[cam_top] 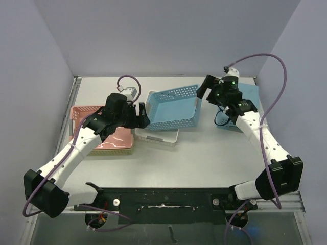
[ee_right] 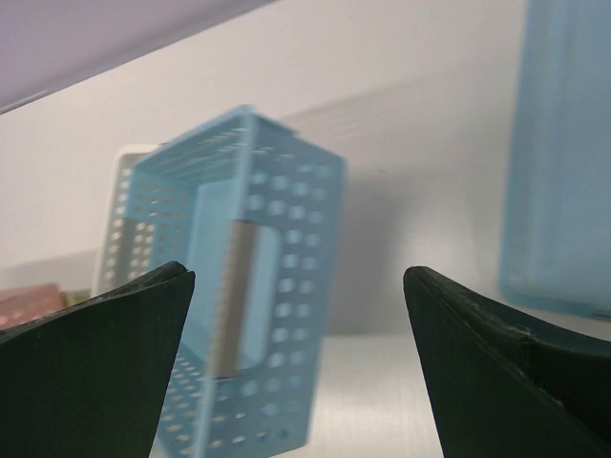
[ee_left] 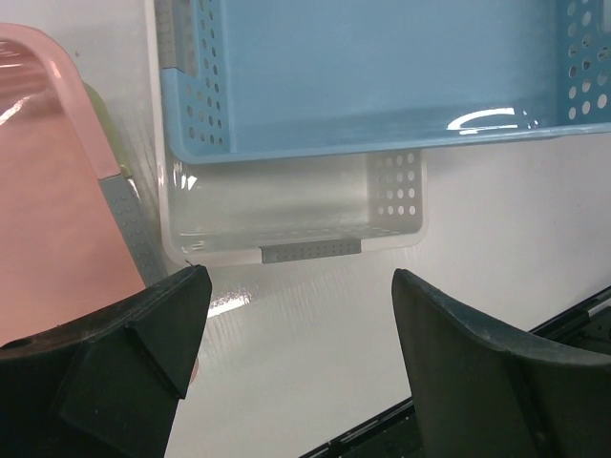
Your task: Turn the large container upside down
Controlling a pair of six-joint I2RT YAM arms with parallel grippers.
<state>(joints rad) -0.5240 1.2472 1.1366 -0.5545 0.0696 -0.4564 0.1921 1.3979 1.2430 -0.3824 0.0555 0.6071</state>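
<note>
The large blue basket (cam_top: 171, 108) sits mid-table with its open side up, its near edge lying over a white basket (cam_top: 156, 137), and a pink basket (cam_top: 118, 141) is off to the left. The left gripper (cam_top: 144, 115) hangs just beside its left end, fingers spread wide and holding nothing. The right gripper (cam_top: 202, 92) is at the right end, also spread and gripping nothing, with a flat blue piece (cam_top: 250, 94) beneath that arm.
</note>
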